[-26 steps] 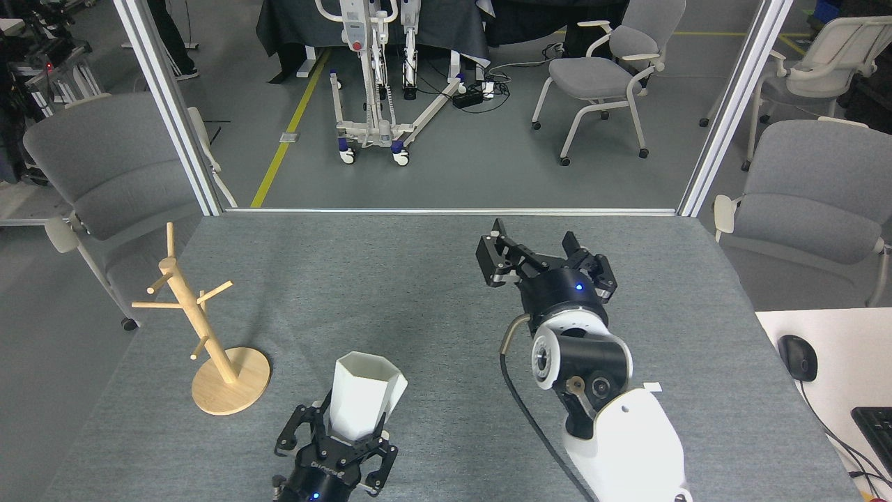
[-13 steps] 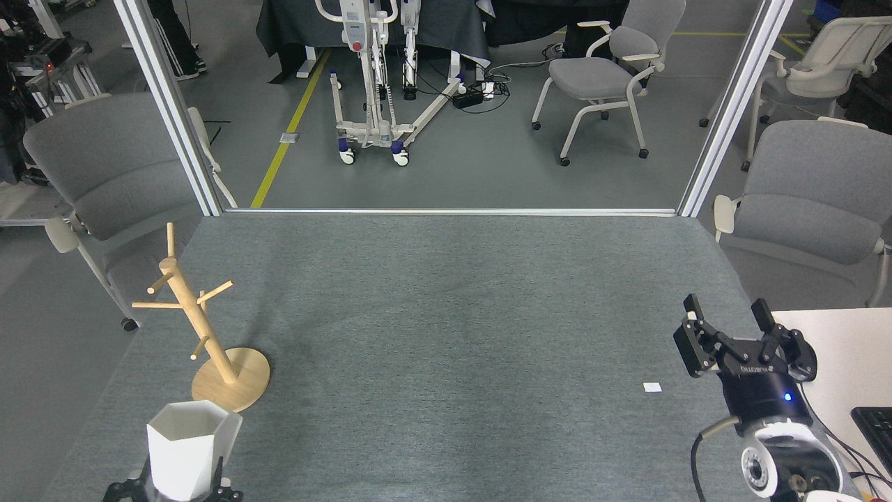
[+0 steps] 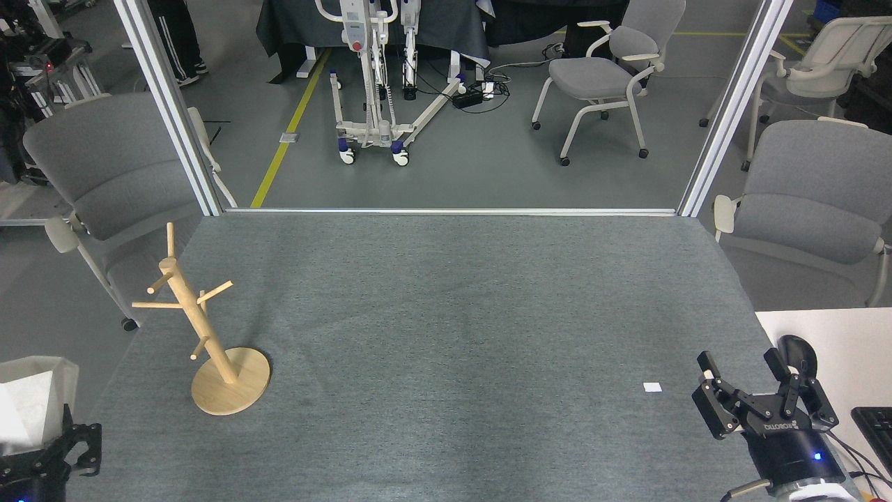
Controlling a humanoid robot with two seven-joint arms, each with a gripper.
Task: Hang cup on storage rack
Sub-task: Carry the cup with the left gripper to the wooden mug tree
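Half of cup (image 3: 31,401) cropped, left hand (image 3: 42,453) clamping it; right hand (image 3: 756,394) spread apart.

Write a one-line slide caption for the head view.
Left end effector holds the white cup at the table's left edge, beside the wooden rack.

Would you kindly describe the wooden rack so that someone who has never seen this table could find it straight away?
Start at the large grey felt-covered table and look to its near-left area. There stands the light wooden mug tree: a round disc base and a single leaning post with thin pegs angled outward. It is the only wooden thing on the table, and no cup hangs on it yet.
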